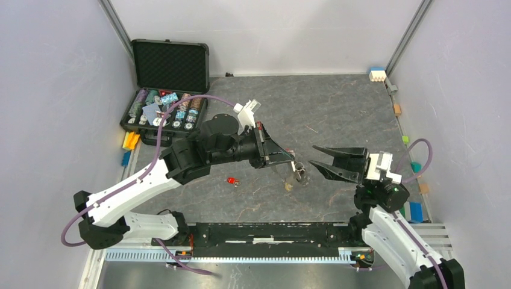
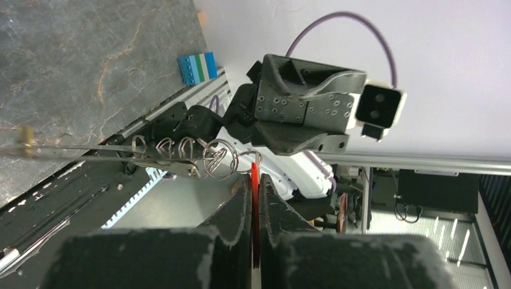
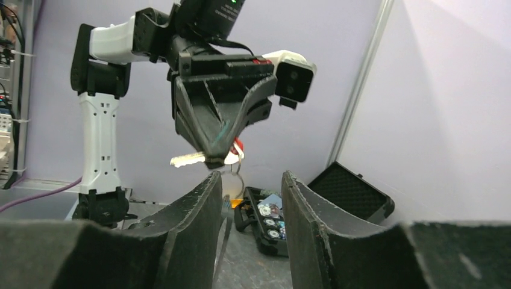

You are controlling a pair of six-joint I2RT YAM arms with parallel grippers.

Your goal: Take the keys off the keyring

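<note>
Grey stone desk, centre: left hand (image 1: 291, 158) clamps a red key (image 2: 255, 180), holding the keyring (image 2: 175, 167) clear of the desk, apparently so its rings hang reachable; right hand (image 1: 312, 156), at 3 o'clock, faces them, jaws parted, empty

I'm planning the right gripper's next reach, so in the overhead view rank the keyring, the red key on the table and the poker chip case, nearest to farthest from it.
1. keyring, just left of the right gripper, hanging from the left gripper.
2. red key, on the table farther left.
3. poker chip case, far-left back corner.
</note>
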